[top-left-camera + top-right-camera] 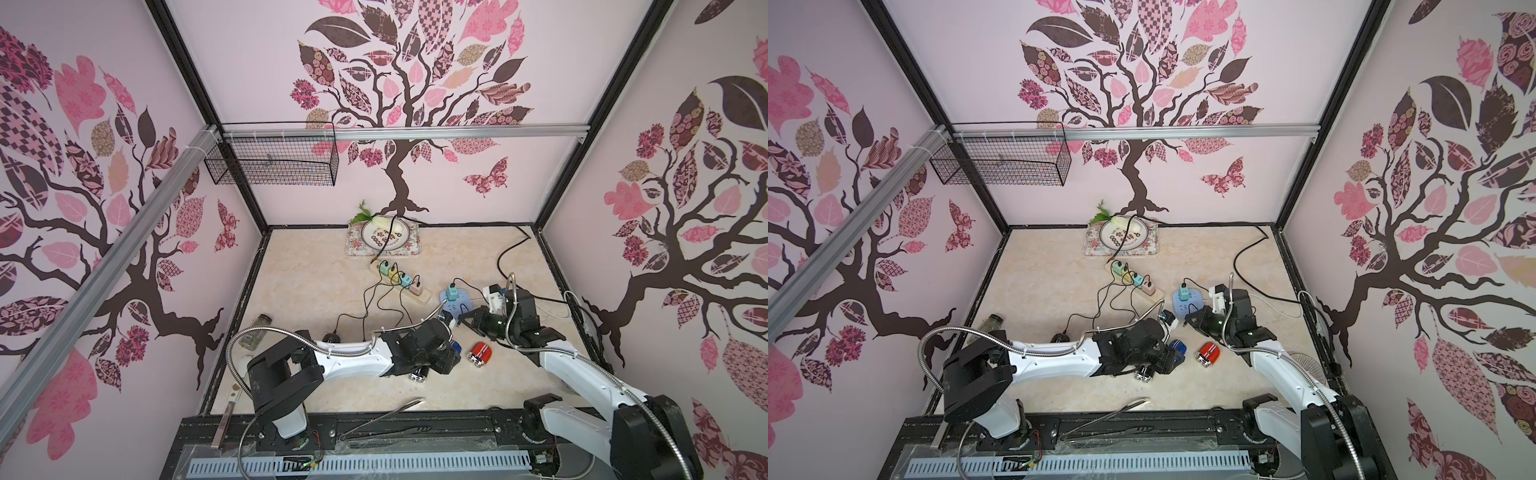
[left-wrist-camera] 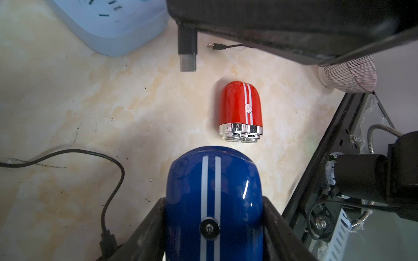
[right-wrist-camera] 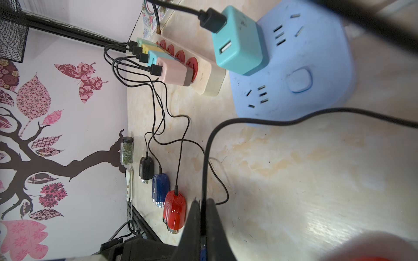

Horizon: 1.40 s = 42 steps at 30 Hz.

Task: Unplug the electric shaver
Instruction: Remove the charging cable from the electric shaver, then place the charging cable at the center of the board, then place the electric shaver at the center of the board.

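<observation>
Blue shaver (image 2: 212,176) (image 1: 455,345) clamped between left jaws, one on each flank, rounded end poking out past the tips, white stripes and power button facing the wrist camera. Sits toward the front middle of the worktop (image 1: 316,291). Cannot tell whether lifted or resting. Left jaws about half spread, pressed onto the shaver body.

Red shaver (image 2: 241,108) just beyond that rounded end, flat on the worktop, chrome heads pointing back at the blue one, not touching it.

Right jaws fully closed, black cable (image 3: 207,158) nipped between them. USB plug (image 2: 187,54) poking out from the black housing overhead in the left wrist view. Small plug end (image 2: 213,46) loose on the worktop beside it.

Blue power strip (image 3: 316,67) just beside the right jaws, teal charger (image 3: 237,43) seated in it with a black lead in one port. Cream power strip (image 1: 405,284) further back, four pastel chargers in a row, leads trailing forward.

Black shaver (image 1: 331,337) just behind the left arm (image 1: 353,359). Spice jar (image 1: 255,331) near the left wall. Tongs (image 1: 382,415) at the front edge. Plate (image 1: 368,241) on a floral tray (image 1: 353,249) at the back.
</observation>
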Each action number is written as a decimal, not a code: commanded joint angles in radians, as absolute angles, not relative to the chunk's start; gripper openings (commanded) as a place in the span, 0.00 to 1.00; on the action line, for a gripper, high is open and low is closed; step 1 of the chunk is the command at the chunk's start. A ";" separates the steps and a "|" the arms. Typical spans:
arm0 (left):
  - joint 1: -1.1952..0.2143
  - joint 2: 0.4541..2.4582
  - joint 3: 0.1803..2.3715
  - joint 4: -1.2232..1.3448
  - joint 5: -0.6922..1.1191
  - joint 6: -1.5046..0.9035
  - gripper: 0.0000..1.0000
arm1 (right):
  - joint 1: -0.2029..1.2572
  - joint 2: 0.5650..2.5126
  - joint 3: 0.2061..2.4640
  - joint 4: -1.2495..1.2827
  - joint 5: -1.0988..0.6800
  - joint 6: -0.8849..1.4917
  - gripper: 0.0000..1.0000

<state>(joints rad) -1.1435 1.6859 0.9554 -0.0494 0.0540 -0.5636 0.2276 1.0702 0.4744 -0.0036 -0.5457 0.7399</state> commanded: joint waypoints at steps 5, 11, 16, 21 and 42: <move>-1.170 1.742 1.046 -0.099 0.015 -0.538 0.25 | 0.224 1.071 0.493 -0.040 -0.506 0.696 0.01; -1.202 1.794 1.105 -0.145 -0.017 -0.537 0.25 | 0.222 1.081 0.456 -0.050 -0.473 0.668 0.01; -1.221 1.832 1.153 -0.200 -0.048 -0.534 0.25 | 0.222 1.108 0.428 -0.044 -0.441 0.646 0.02; -1.230 1.856 1.186 -0.254 -0.093 -0.538 0.25 | 0.220 1.145 0.399 -0.008 -0.419 0.639 0.02; -1.253 1.944 1.284 -0.404 -0.146 -0.565 0.28 | 0.212 1.211 0.381 0.008 -0.338 0.630 0.06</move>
